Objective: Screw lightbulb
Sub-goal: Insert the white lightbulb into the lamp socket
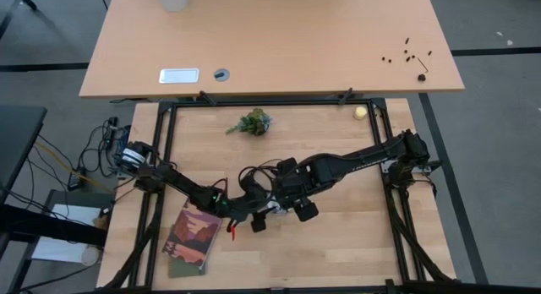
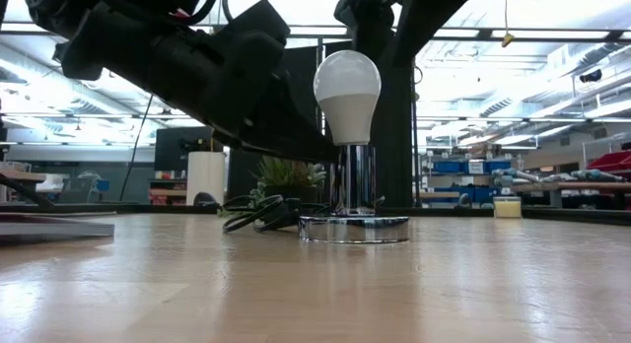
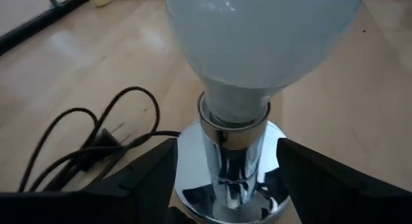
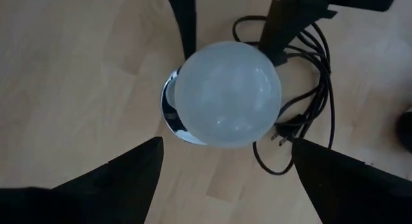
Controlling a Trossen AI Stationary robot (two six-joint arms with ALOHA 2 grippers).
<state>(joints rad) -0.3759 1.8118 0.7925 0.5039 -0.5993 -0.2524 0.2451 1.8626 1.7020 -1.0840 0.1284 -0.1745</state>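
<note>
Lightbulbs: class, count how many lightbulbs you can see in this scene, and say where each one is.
1. The lightbulb stands upright in the chrome socket on the wooden table, beside the coiled black cord. None other shows; the arms may hide more.

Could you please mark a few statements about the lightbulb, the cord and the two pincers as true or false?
1. The lightbulb stands upright in the chrome socket. True.
2. The right pincer is clamped on the bulb's glass. False: its fingers are spread apart, clear of the bulb.
3. The black cord lies loosely coiled on the table beside the socket base. True.
4. The left pincer is shut. False: its fingers stand open on either side of the socket stem.
5. The bulb lies on its side on the wood. False: it sits on top of the socket, base downward.
</note>
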